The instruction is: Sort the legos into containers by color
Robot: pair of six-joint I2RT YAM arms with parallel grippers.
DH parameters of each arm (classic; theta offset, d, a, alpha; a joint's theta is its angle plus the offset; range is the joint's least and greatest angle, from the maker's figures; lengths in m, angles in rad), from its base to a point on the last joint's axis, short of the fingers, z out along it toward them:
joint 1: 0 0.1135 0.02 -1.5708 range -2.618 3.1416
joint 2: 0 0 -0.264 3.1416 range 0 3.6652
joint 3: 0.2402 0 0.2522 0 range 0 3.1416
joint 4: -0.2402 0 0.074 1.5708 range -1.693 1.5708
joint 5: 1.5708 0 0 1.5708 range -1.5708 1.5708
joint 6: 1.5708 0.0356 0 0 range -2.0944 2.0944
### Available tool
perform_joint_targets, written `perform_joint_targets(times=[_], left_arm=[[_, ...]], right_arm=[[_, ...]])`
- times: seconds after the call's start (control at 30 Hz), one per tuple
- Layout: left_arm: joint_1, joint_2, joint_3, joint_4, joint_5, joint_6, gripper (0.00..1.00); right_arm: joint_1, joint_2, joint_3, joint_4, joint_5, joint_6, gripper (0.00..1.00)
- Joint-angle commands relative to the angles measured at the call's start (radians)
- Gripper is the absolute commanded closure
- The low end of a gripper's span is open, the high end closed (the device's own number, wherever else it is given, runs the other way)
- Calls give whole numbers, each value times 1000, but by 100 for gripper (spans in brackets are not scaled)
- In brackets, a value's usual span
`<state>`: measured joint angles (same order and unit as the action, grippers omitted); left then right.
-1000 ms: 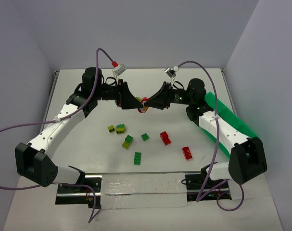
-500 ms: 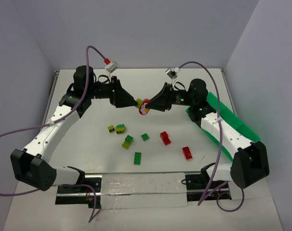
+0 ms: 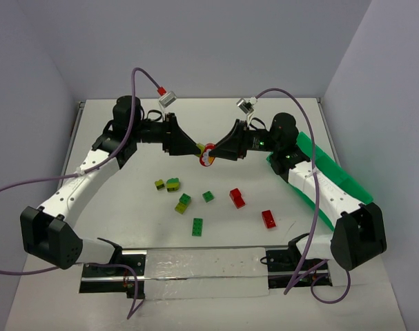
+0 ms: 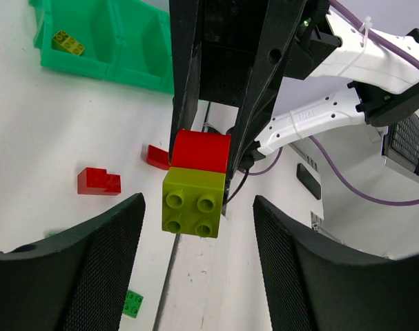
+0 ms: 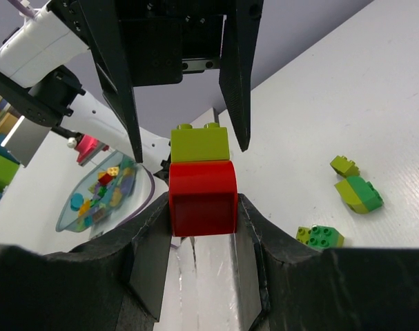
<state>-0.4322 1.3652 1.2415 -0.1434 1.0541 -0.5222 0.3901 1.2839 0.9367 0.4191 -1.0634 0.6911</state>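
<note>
Above the middle of the table my right gripper is shut on the red brick of a two-brick stack. Its yellow-green brick points at my left gripper. The left jaws stand open on either side of that brick, with a gap showing at each pad. Loose legos lie nearer the arm bases: two red, a dark green, a small green and green-and-yellow pieces. The green tray lies at the right edge, mostly under the right arm.
A yellow brick lies in one tray compartment. A shiny rail runs along the near edge between the arm bases. The left arm's cable loops past the table's left side. Off the table stands a bowl of mixed pieces.
The left arm swung slightly left, then came back to the stack, and its jaws have narrowed round the yellow-green brick. The right gripper has held the stack almost still.
</note>
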Motion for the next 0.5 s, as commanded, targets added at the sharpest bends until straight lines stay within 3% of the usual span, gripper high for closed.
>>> perform_joint_targets(times=[0.0,0.17,0.27,0.37,0.47], left_arm=[[-14,6,4,74,31,-14,35],[-19,12,5,77,29,-15,69],[-18,18,10,59,26,-7,99],[-5,20,-2,49,8,-21,100],[29,-25,-63,123,-28,-75,100]], right_arm=[[1,-16,45,49,-18,13,100],[1,-15,40,46,-13,8,100],[3,-14,46,9,-9,-19,100],[-5,-18,64,-84,18,-73,100],[-63,-35,83,-297,47,-184,100]])
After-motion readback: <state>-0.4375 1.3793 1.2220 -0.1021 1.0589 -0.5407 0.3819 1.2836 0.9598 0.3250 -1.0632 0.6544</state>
